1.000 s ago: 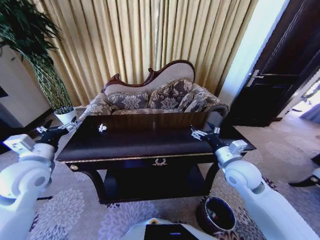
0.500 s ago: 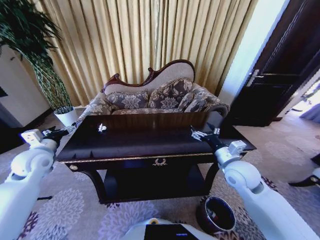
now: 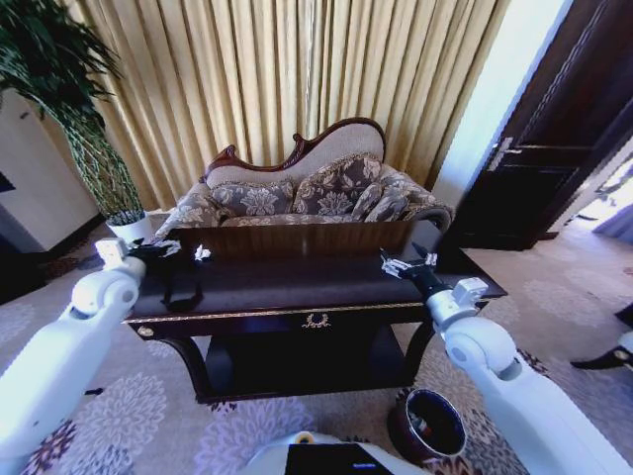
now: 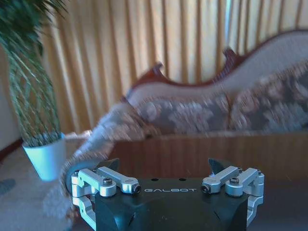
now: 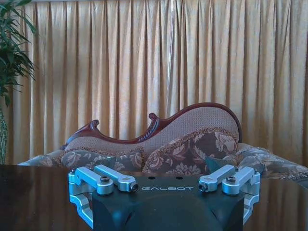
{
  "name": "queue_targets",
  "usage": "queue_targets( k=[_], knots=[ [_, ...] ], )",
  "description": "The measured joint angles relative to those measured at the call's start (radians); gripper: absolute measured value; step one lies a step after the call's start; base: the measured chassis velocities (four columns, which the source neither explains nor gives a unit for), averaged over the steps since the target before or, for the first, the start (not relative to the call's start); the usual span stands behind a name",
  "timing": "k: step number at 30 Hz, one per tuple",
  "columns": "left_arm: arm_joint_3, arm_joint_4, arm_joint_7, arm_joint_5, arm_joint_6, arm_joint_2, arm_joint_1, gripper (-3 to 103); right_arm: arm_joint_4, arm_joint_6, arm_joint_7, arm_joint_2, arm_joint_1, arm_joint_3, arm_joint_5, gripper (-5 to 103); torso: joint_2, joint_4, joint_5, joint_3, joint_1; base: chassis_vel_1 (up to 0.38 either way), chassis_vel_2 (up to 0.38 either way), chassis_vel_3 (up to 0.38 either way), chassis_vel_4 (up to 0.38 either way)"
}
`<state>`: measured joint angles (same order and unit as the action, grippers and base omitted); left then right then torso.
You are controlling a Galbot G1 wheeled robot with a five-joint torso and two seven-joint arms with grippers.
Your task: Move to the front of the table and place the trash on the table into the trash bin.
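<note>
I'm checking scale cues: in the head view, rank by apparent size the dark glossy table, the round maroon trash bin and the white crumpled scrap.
1. Dark glossy wooden table, by far the largest.
2. Round maroon trash bin, though it sits nearer the camera.
3. White crumpled scrap, the smallest and farthest away.

Small white scrap [image 3: 202,253] on the table [image 3: 297,287] (kind indiscernible), sofa [image 4: 211,110] blurred
</note>
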<state>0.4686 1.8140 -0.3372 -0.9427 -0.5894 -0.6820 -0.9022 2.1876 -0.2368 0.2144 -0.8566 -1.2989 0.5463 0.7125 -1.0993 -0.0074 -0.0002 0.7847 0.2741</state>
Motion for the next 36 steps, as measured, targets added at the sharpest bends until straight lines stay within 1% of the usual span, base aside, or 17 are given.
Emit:
queue_targets(
  k=[2, 3, 4, 10, 15, 28, 31, 32, 36],
  knots=[
    [-0.007, 0.007, 0.005, -0.008, -0.035, 0.005, 0.006, 100, -0.006, 0.001, 0.000, 0.000, 0.003, 0.000, -0.001, 100, 0.000, 0.0001, 0.0000, 0.000, 0.000, 0.000, 0.000, 0.000, 0.000],
    [-0.007, 0.007, 0.005, -0.008, -0.035, 0.005, 0.006, 100, -0.006, 0.001, 0.000, 0.000, 0.003, 0.000, -0.001, 100, 0.000, 0.0001, 0.0000, 0.000, 0.000, 0.000, 0.000, 0.000, 0.000],
    [-0.026, 0.003, 0.023, -0.017, -0.069, 0.015, 0.025, 100, -0.018, 0.008, 0.000, 0.000, 0.009, -0.003, -0.004, 100, 0.000, 0.0002, 0.0001, 0.000, 0.000, 0.000, 0.000, 0.000, 0.000],
    [-0.076, -0.028, 0.055, -0.018, -0.123, 0.034, 0.073, 100, -0.037, 0.018, -0.001, -0.007, 0.020, -0.022, -0.020, 100, 0.000, 0.0001, 0.0001, 0.000, 0.000, 0.000, 0.000, 0.000, 0.000],
    [-0.105, -0.055, 0.061, -0.018, -0.127, 0.035, 0.101, 100, -0.048, 0.023, -0.002, -0.010, 0.022, -0.025, -0.026, 100, 0.000, 0.0000, 0.0000, 0.000, 0.000, 0.000, 0.000, 0.000, 0.000],
    [-0.164, -0.103, 0.061, -0.010, -0.118, 0.008, 0.144, 100, -0.056, 0.030, -0.002, -0.009, 0.031, -0.012, -0.024, 100, 0.000, 0.0000, 0.0000, 0.000, 0.000, 0.000, 0.000, 0.000, 0.000],
    [-0.166, -0.106, 0.066, -0.007, -0.113, 0.007, 0.145, 100, -0.056, 0.030, -0.002, -0.009, 0.031, -0.011, -0.024, 100, 0.000, 0.0000, 0.0000, 0.000, 0.000, 0.000, 0.000, 0.000, 0.000],
    [-0.166, -0.101, 0.074, 0.005, -0.101, 0.007, 0.144, 100, -0.056, 0.030, -0.002, -0.007, 0.031, -0.010, -0.023, 100, 0.000, 0.0000, 0.0000, 0.000, 0.000, 0.000, 0.000, 0.000, 0.000],
    [-0.160, -0.064, 0.095, 0.013, -0.096, 0.010, 0.138, 100, -0.056, 0.031, -0.002, -0.005, 0.031, -0.009, -0.023, 100, 0.000, 0.0000, 0.0000, 0.000, 0.000, 0.000, 0.000, 0.000, 0.000]
  ],
)
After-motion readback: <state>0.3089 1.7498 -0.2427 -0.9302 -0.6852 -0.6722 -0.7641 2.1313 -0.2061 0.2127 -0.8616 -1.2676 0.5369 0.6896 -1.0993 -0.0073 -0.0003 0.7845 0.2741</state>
